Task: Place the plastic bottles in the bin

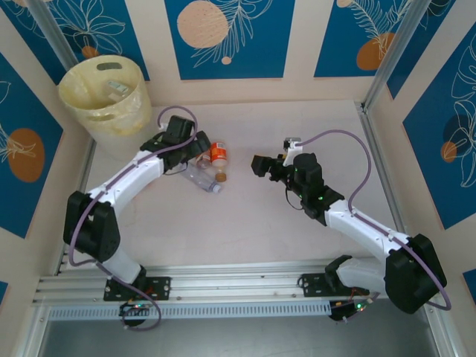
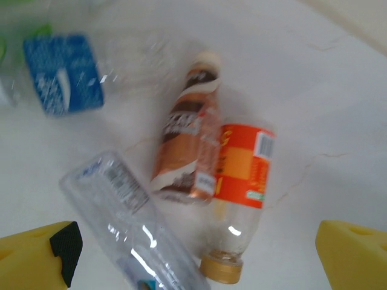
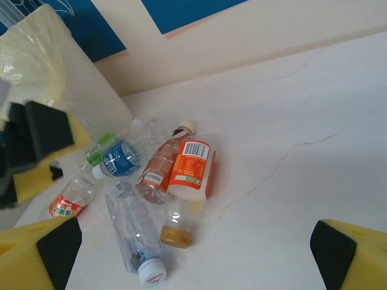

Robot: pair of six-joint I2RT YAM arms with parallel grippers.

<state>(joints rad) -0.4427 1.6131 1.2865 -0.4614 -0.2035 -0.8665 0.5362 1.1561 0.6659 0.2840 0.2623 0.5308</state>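
Left gripper [image 2: 196, 258], jaws spread wide and empty, hangs over the plastic bottles [image 2: 242, 175] heaped on the table [image 2: 338, 90] near the bin [image 1: 111, 111]; right gripper [image 1: 259, 165] likewise spread. Bottles likely light, slick, crushable: pinch across the labelled mid-body

A pale counter [image 1: 245, 223] is showing hairline cracks [image 3: 284, 158] running across its surface. Cream walls [image 1: 152, 30] carrying blue panels [image 1: 245, 44] printed with white leaves and orange discs are standing along its far and side edges. An aluminium rail [image 1: 230, 286] is running along its near edge.
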